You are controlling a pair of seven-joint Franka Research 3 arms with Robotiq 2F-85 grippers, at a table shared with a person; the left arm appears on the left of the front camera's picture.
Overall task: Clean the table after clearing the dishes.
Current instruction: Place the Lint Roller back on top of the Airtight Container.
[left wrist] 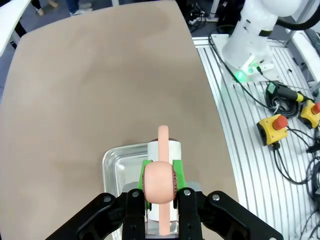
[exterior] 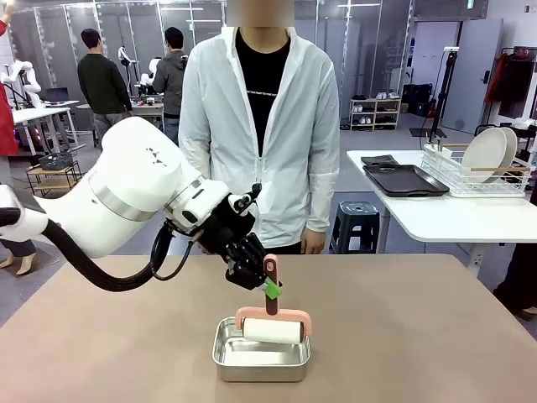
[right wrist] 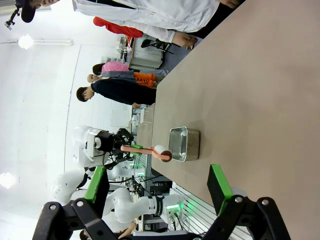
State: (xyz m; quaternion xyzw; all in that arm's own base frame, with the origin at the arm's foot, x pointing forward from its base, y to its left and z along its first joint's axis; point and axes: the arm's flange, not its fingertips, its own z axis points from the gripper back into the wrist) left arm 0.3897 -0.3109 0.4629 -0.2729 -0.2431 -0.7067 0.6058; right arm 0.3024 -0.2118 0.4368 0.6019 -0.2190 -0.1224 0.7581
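Broadly, the desk is a wide, matte taupe-brown slab, bare apart from a small steel pan near its front middle; the dishes stand racked on the white side table behind, with a dark tray beside them. Rigid and flat, the desk top should take steady pressure without give. Held above the pan is a roller with a white drum, a salmon-pink frame and an upright handle. It looks light and stiff, the drum probably soft or tacky, so the handle is the sensible place to hold it. The left gripper is pinching that handle just above the frame, green pads pressed to either side, the drum lifted clear of the pan. The right gripper hangs well apart from the pan with its fingers spread wide, holding nothing.
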